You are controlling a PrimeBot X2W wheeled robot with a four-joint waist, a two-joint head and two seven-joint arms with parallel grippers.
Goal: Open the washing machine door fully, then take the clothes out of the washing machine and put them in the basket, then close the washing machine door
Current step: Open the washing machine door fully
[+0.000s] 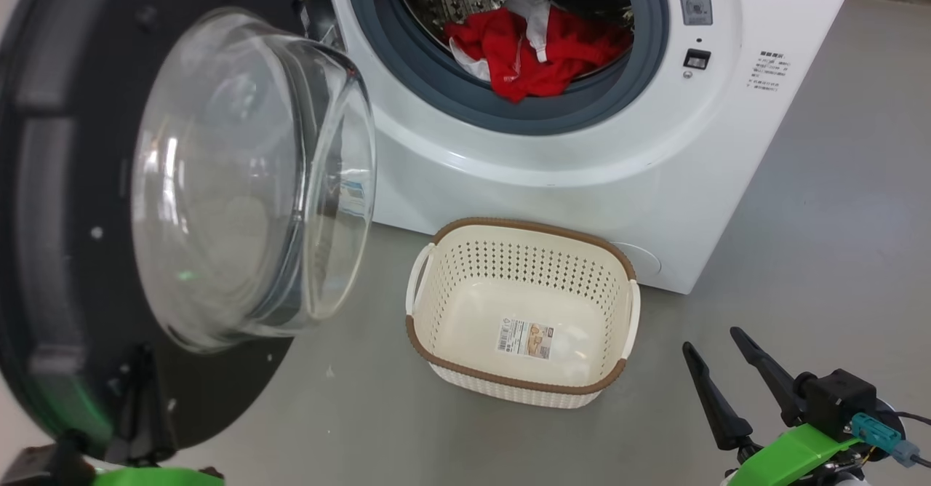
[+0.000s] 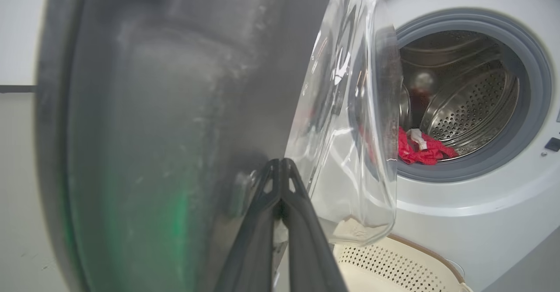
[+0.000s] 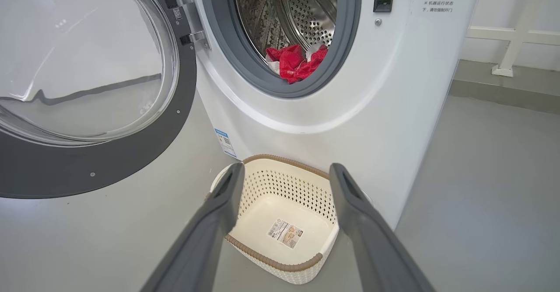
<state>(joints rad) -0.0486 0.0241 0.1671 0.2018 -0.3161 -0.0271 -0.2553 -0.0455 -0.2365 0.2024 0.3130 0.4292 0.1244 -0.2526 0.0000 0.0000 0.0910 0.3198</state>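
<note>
The left claw (image 2: 280, 164) has its two dark fingers pressed together with nothing between them. Its tips sit at the dark inner face of the washing machine door (image 1: 44, 180), just beside the edge of the bulging glass bowl (image 1: 240, 180); whether they touch the door cannot be told. The right claw (image 1: 711, 340) hangs low at the right with its fingers spread wide apart and nothing in them, over the grey floor (image 1: 836, 253) and a little to the right of the basket (image 1: 520, 224). In the right wrist view its fingers frame the basket from above. The basket stands upright on the floor, just in front of the base of the washing machine (image 1: 582, 180) and below its round opening, with a label sticker (image 1: 525, 337) showing on its bare bottom. The door stands open on the left side of the machine, hanging from two hinges (image 3: 192, 37), its glass bowl facing outward toward the basket. The clothes (image 1: 538, 57) lie in a red and white bundle at the front of the steel drum (image 3: 306, 16), their lower edge spilling onto the grey rubber gasket (image 1: 436, 71). A blue label sticker (image 3: 225, 142) sits low on the machine's white front, near the basket's rim.
</note>
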